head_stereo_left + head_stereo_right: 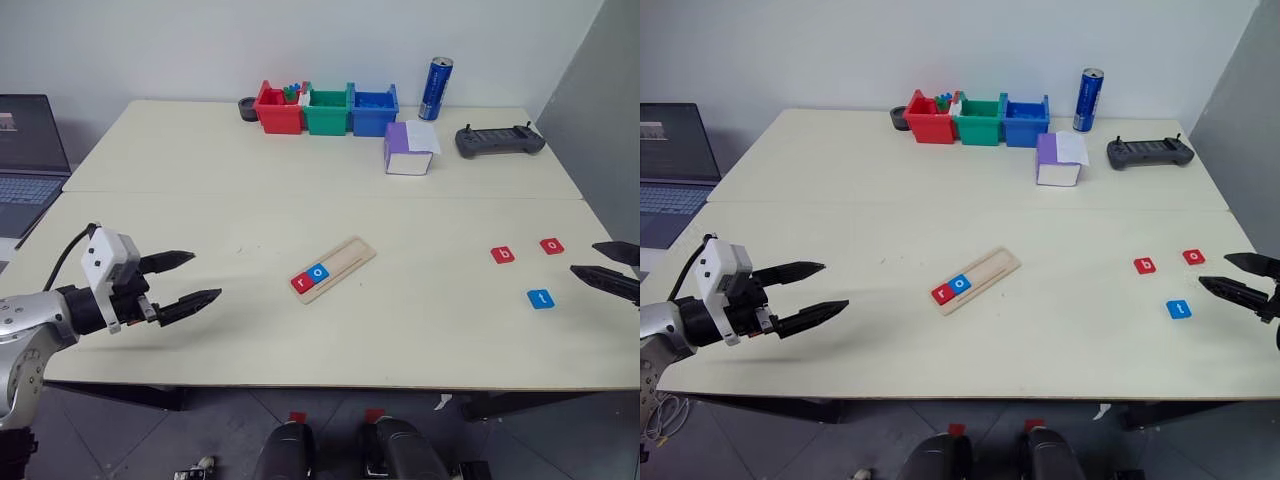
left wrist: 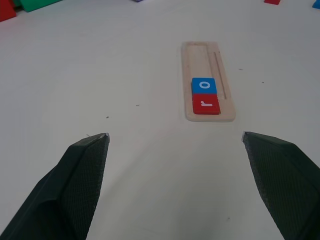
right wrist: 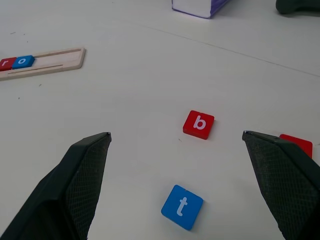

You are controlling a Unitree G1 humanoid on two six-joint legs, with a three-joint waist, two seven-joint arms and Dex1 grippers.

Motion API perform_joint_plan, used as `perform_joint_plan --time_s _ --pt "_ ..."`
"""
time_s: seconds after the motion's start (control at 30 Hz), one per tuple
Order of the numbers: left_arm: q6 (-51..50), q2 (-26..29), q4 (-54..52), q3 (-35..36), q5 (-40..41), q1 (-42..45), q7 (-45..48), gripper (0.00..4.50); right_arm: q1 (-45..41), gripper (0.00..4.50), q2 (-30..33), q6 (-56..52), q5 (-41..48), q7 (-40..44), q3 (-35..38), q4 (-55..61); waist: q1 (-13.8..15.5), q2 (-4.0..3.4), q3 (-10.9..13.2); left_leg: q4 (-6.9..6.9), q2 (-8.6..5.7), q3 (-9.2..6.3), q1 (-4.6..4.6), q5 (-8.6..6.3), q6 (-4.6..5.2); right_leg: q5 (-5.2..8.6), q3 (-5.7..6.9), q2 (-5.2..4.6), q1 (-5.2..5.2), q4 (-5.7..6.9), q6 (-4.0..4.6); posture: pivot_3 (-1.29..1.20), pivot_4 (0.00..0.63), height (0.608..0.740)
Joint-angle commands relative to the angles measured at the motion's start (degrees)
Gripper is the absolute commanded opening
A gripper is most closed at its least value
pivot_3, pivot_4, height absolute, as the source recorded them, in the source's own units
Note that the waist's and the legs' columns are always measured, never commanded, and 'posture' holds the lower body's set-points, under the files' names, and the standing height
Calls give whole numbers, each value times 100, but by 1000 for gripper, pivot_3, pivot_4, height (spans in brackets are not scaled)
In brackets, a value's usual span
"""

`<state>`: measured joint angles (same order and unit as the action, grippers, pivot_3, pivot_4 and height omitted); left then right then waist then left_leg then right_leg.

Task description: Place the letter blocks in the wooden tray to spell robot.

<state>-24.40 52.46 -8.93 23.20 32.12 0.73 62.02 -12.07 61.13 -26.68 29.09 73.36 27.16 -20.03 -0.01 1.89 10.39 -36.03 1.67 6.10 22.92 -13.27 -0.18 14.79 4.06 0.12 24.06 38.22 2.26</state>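
The wooden tray [image 1: 335, 268] lies slanted at the table's middle, with a red "r" block [image 1: 301, 281] and a blue "o" block [image 1: 318, 272] side by side at its near-left end. On the right of the table lie three loose letter blocks: a red "b" [image 1: 503, 254], a red "o" [image 1: 552, 245] and a blue "t" [image 1: 541, 298]. My left gripper [image 1: 194, 278] hovers open and empty over the table's left side, well left of the tray. My right gripper [image 1: 600, 264] hangs open at the right edge, just right of the loose blocks.
Red [image 1: 278, 109], green [image 1: 327, 110] and blue [image 1: 373, 111] plastic bins stand at the back. A blue can [image 1: 435, 88], a purple-and-white box [image 1: 408, 148] and a dark controller [image 1: 499, 140] sit back right. A laptop [image 1: 28, 160] stands off the table's left.
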Motion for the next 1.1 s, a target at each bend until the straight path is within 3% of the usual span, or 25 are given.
perform_joint_plan --time_s 0.03,0.4,0.53,0.73,1.1 --pt "127 36 -76 60 -19 24 42 4500 -121 4475 46 90 38 20 25 36 0 0 0 0 0 0 0 0 0 0 0 0 0 0 0 0 150 740" --pt "214 -170 -104 -480 -312 320 -261 4500 -203 4475 -96 -150 266 111 -238 523 2 -1 -1 -8 -2 9 -7 0 0 0 -12 0 1 22 0 0 150 740" --pt "436 -543 182 -1112 -722 909 -523 4500 -336 4475 -326 -343 303 54 -759 1198 -2 1 -2 -19 0 10 -15 1 1 0 -15 0 2 45 0 0 150 740" --pt "1228 -1653 1047 -2028 -1680 1773 -1316 4500 -716 4475 -993 -546 64 -284 -1987 2222 -7 1 -4 -45 2 9 -10 2 2 0 -15 2 3 71 0 0 150 740" --pt "1502 -1944 1642 -2447 -1688 2020 -697 4500 -722 4475 -1702 -1042 275 -727 -2646 3256 4 3 -4 -80 2 6 4 -2 6 -1 -15 0 2 73 0 0 150 740"
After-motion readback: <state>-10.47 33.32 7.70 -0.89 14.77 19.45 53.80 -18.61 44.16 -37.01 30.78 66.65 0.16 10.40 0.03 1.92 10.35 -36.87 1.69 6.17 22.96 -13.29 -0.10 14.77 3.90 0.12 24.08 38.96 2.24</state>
